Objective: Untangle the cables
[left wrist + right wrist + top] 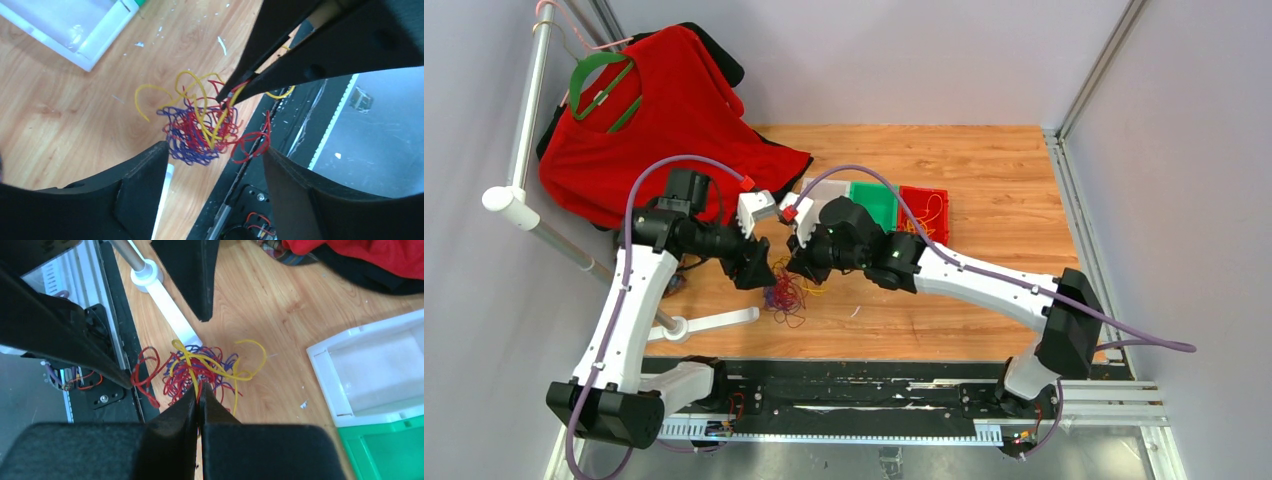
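Observation:
The cables (pixel 785 297) form one tangled ball of thin yellow, red and purple wires near the table's front edge. It also shows in the left wrist view (pixel 200 127) and the right wrist view (pixel 200 370). My right gripper (pixel 200 388) is shut on yellow and red strands at the top of the ball; it shows in the top view (pixel 796 270) too. My left gripper (pixel 212 154) is open wide, its fingers on either side just short of the ball, holding nothing; it is left of the ball in the top view (pixel 762 275). A red loop reaches toward its right finger.
White (pixel 822 196), green (pixel 872 203) and red (pixel 924 211) bins stand behind the grippers. A red shirt (pixel 669 120) on a green hanger hangs from a rack at the left, whose white foot (pixel 714 322) lies beside the ball. A black rail (pixel 844 385) runs along the front edge.

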Motion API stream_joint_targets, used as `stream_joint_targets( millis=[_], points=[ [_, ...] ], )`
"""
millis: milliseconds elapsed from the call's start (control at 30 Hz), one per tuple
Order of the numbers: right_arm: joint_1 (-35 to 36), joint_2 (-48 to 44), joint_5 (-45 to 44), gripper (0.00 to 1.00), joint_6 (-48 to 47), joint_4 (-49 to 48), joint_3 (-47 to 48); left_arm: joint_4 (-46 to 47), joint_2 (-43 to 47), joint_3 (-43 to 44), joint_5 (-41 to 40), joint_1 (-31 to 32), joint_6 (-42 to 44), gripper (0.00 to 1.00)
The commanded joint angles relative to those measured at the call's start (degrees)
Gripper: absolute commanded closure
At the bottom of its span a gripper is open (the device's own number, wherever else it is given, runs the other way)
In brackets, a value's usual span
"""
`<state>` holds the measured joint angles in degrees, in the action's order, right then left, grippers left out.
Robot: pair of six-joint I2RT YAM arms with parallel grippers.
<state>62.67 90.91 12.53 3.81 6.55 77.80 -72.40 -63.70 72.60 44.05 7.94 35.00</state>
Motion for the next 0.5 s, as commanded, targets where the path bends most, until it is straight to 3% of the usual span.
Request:
stream_joint_targets(
  millis=[0,167,300,467],
  points=[
    [1.4,2.2,-0.7,0.99,0.7,2.5,1.4,0.1,0.2,-1.5,4.4,0.7,0.1,0.39],
    [1.4,0.6,-3.5,0.95,1.4,0.3,-2.2,0.1,1.4,-2.4,2.6,0.7,0.7,0.89],
    [0.7,-1.4,-5.0,0.77,2.9,-2.7,-6.6,0.1,2.4,-1.7,2.3,0.7,0.6,0.99],
    [-0.9,-3.6,-6.7,0.63,6.0,-6.9,-12.8,0.1,2.6,-1.5,2.3,0.7,0.5,0.99]
  ],
)
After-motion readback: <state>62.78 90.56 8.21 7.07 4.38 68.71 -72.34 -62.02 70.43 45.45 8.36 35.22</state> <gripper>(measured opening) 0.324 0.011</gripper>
